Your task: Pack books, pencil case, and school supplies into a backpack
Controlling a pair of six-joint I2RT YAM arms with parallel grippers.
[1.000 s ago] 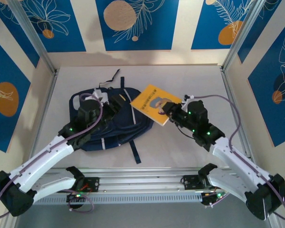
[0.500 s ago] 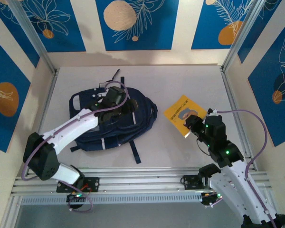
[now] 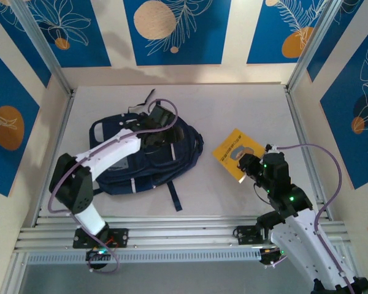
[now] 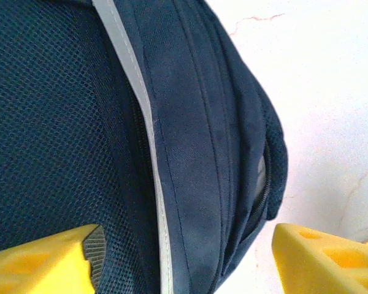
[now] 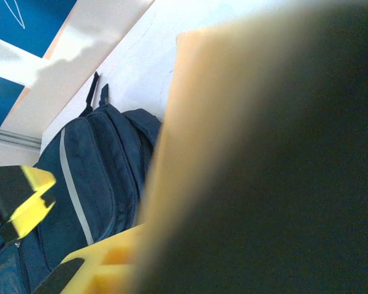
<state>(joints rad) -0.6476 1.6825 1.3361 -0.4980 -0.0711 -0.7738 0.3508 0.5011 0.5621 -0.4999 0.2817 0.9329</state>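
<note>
My right tool is closed on the middle of the near right edge of the yellow book, which sits between the backpack and the right edge of the table. I cannot tell whether its far corner rests on the table or hangs free. In my right wrist view the cover is a blur pressed close to the lens, with the backpack beyond it.

My left tool is open over the backpack's far right corner. Its fingers stand wide on either side of the bag's side edge, one over the mesh panel and the other over bare table, and they pinch nothing. The backpack lies flat in the left half of the table, about midway between the near and far edges. A zip runs along its side, and I cannot tell whether it is undone.

The book looks thin, light and fairly stiff, with a smooth cover. Held by one corner, it would likely sag and swivel in the grip. A hold at the middle of one edge, or along the spine, should steer it better.

The backpack is soft and limp, and I expect its mouth to fall shut unless held. I would pinch the fabric lip just beside the zip, or a strap. A grip on the padded mesh would probably just bunch and slide.
</note>
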